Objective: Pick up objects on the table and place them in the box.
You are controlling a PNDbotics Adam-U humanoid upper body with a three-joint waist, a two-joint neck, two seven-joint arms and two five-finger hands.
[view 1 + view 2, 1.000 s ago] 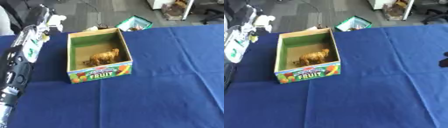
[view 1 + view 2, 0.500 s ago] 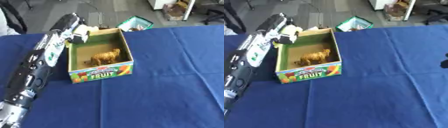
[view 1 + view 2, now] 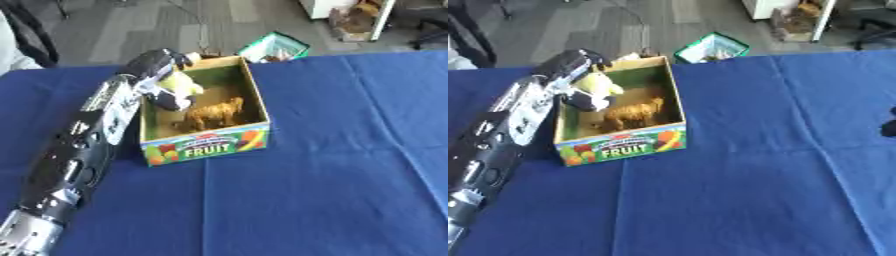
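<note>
Table: one, covered in a blue cloth point(image 3: 332, 165) that filled most of both views; its far edge ran along the top, with grey floor behind.
Left arm: one, black with silver joints, stretched from the near left corner of the table up toward the box's left wall; its lower end was cut off by the frame.
Box: one open cardboard box point(image 3: 206, 144) marked FRUIT, standing left of the table's middle, nearer the far edge.
Left hand point(image 3: 156, 65): poised over the box's far left corner, fingers curled around a pale yellow-and-white soft toy point(image 3: 176, 89) held just inside the left wall.
Toys: two counted, the held one and a brown animal figure point(image 3: 211, 114) standing on the box floor.
Right hand point(image 3: 888, 126): only a dark tip showed at the table's right edge; finger pose could not be told.
Hard to make out: the held toy's shape, partly covered by the fingers.
</note>
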